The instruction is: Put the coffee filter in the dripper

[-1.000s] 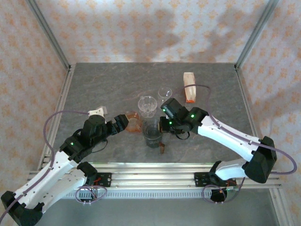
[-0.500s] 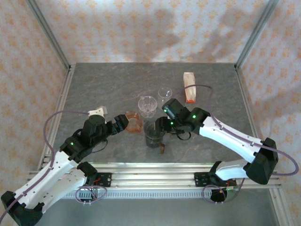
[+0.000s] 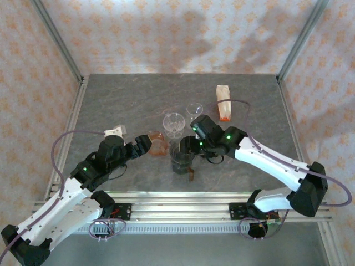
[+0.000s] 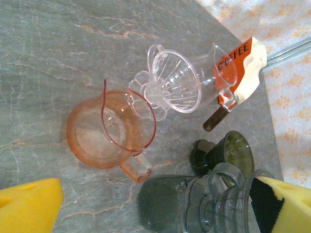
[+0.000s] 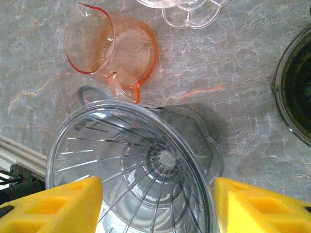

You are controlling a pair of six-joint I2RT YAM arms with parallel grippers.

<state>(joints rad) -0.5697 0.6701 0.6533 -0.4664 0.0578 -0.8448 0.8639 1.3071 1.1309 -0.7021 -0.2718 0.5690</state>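
Observation:
A smoke-grey ribbed dripper (image 5: 136,165) stands at the table's middle front (image 3: 180,158). My right gripper (image 5: 158,206) is open, one yellow pad (image 5: 63,206) on each side of its rim; in the top view it (image 3: 187,148) hangs at the dripper's right rim. A clear dripper (image 3: 173,124) stands just behind. A white and orange packet printed COFFEE (image 3: 223,102) lies at the back right. My left gripper (image 3: 145,145) is open beside a pink glass pitcher (image 4: 112,128), nothing between its pads (image 4: 29,204).
A small clear cup (image 3: 194,109) stands behind the clear dripper. A dark green glass (image 4: 228,153) and a brown handle (image 4: 216,119) lie near the grey dripper. Bare grey stone (image 3: 111,105) spreads to the back left. Metal rails (image 3: 177,199) line the front edge.
My right gripper has opened, staying over the grey dripper. The left arm and the other objects have stayed put.

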